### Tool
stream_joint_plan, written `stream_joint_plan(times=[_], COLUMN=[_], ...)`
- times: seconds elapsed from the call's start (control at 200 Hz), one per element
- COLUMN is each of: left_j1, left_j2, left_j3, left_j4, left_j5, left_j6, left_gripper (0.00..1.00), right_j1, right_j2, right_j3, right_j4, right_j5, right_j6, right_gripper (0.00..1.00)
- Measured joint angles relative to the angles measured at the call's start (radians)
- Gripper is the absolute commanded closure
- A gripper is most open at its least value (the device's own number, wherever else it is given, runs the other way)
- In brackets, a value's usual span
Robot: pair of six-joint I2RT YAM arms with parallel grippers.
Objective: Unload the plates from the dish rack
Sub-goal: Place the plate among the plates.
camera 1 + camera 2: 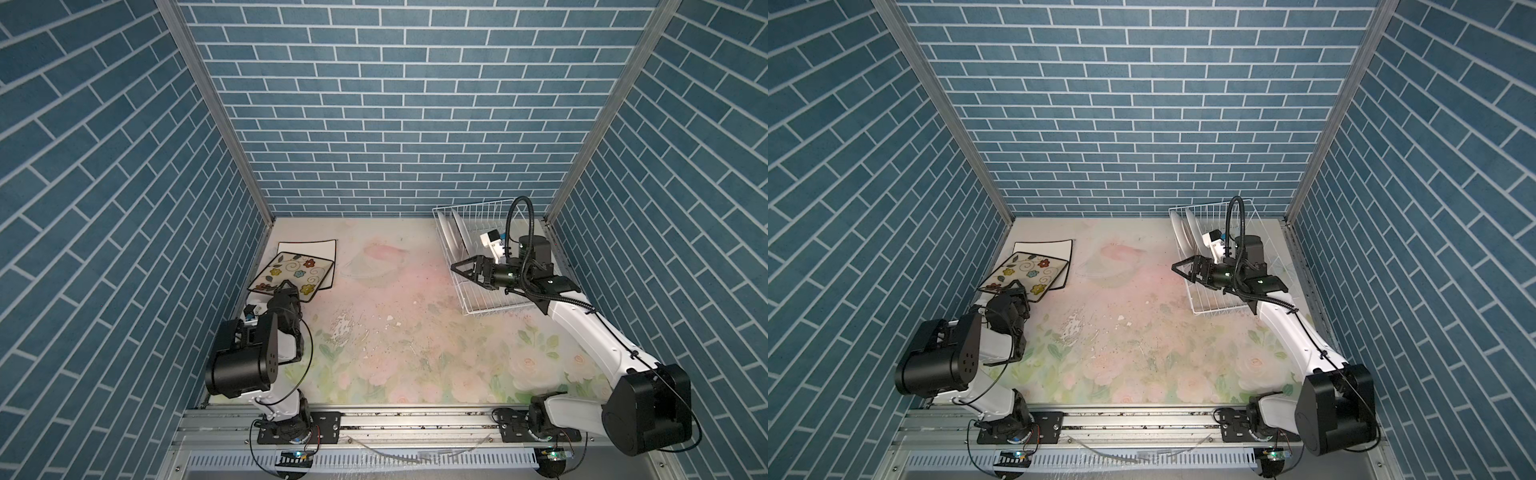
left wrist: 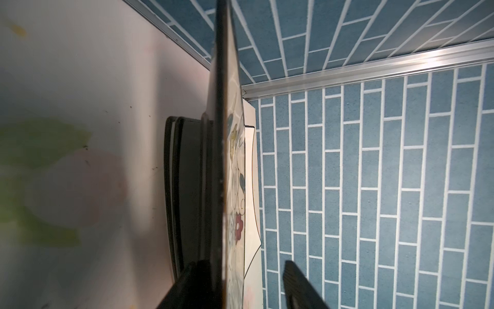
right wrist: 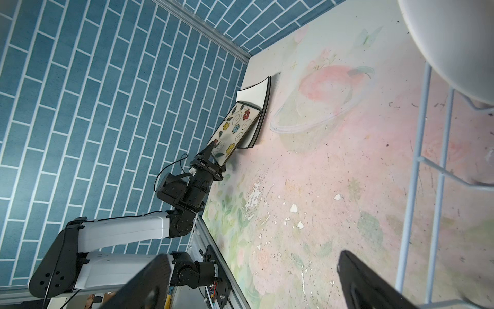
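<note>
A cream flowered square plate (image 1: 291, 269) (image 1: 1027, 272) (image 3: 235, 128) lies tilted on a white square plate (image 1: 309, 249) (image 1: 1046, 248) at the far left, with black plate edges (image 2: 173, 187) underneath. My left gripper (image 1: 286, 286) (image 1: 1017, 286) (image 2: 242, 264) (image 3: 213, 149) straddles the flowered plate's near edge (image 2: 222, 133). It is open: one finger lies against the underside, the other stands clear. The white wire dish rack (image 1: 490, 306) (image 1: 1221, 309) (image 3: 417, 160) holds upright round white plates (image 1: 457, 232) (image 1: 1190, 232) (image 3: 454, 40). My right gripper (image 1: 455, 267) (image 1: 1175, 267) (image 3: 251, 267) hovers open and empty at the rack's left side.
Blue brick-patterned walls close in the floral tabletop on three sides; the plate stack sits close to the left wall and the rack near the right one. An aluminium rail with both arm bases runs along the front edge.
</note>
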Motion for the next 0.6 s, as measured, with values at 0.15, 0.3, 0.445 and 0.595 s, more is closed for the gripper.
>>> stream_joint_plan(times=[0.15, 0.3, 0.445, 0.595], left_j1=[0.000, 0.000, -0.002, -0.002], left_j2=[-0.014, -0.038, -0.087, -0.103], left_j3=[0.000, 0.014, 0.055, 0.095], left_j4=[-0.005, -0.069, -0.193, -0.277], left_j5=[0.003, 0.015, 0.029, 0.045], left_j6=[0.000, -0.002, -0.001, -0.001], left_gripper=[0.31, 0.26, 0.22, 0.19], right_j1=[-0.002, -0.004, -0.006, -0.006], right_j2=[-0.007, -0.007, -0.007, -0.007], right_j3=[0.000, 0.000, 0.000, 0.000], right_j4=[-0.002, -0.003, -0.013, -0.024], right_j5=[0.000, 0.000, 0.000, 0.000], right_j6=[0.000, 0.000, -0.001, -0.001], right_gripper=[0.02, 0.02, 0.02, 0.02])
